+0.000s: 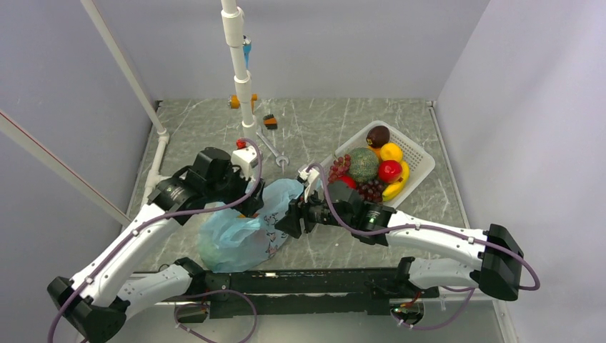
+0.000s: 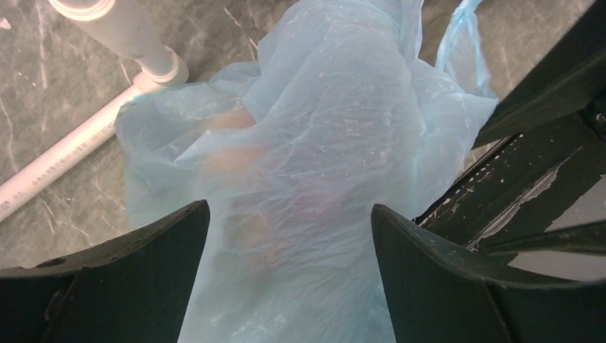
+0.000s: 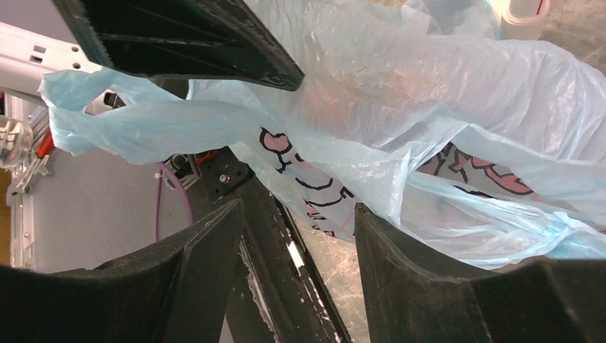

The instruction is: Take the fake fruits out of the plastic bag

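Both arms crowd the plastic bag (image 1: 229, 239), which lies crumpled on the tabletop (image 1: 336, 132) just past the black base rail (image 1: 321, 282). We see the left jaws spread wide and holding nothing, the bag's bulging side between and just beyond them. The fake fruits (image 2: 232, 161) show only as dim orange blurs under the film, which stands in the way. The right jaws, likewise wide apart and empty, face a tie handle (image 3: 128, 125) and the printed rim, a left finger (image 3: 193, 36) close above. We judge the risks to be a pinch on film alone, dragging or tearing the bag, and the arms knocking together. Well beyond the right jaws sits a white basket (image 1: 421, 161) of other fruit; past the left jaws rises a white pipe (image 1: 243, 93).
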`<control>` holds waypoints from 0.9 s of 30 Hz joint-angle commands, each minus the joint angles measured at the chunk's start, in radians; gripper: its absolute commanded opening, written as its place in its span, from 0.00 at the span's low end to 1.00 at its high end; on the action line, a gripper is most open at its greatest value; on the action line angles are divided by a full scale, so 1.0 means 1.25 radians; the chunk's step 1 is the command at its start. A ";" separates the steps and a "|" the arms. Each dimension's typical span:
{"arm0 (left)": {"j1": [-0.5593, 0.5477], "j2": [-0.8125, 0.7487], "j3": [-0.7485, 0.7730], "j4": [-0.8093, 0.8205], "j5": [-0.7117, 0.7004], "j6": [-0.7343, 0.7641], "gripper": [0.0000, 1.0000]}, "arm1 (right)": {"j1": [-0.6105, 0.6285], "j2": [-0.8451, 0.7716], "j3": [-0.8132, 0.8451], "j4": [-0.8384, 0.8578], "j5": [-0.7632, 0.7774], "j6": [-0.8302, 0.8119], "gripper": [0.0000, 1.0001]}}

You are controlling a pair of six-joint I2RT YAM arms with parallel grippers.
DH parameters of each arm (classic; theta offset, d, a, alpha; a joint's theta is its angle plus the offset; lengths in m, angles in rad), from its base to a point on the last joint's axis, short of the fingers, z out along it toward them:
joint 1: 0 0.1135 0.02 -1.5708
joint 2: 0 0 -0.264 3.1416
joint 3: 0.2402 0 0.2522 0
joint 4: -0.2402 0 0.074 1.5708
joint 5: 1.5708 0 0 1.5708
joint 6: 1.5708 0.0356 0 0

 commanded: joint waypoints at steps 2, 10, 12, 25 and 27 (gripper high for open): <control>-0.003 0.041 0.004 0.010 -0.024 0.000 0.74 | -0.003 0.012 0.030 0.047 -0.023 0.003 0.61; -0.004 0.054 0.053 0.010 -0.039 -0.007 0.07 | -0.003 0.006 0.025 0.041 -0.014 -0.008 0.61; -0.004 0.049 0.060 0.015 -0.062 -0.025 0.01 | -0.003 0.007 0.022 0.046 -0.006 -0.010 0.61; -0.003 -0.080 0.008 0.154 -0.202 -0.262 0.00 | 0.053 0.157 0.166 0.099 0.058 -0.047 0.46; -0.004 -0.088 0.004 0.164 -0.224 -0.266 0.00 | 0.084 0.180 0.158 0.100 0.070 -0.069 0.45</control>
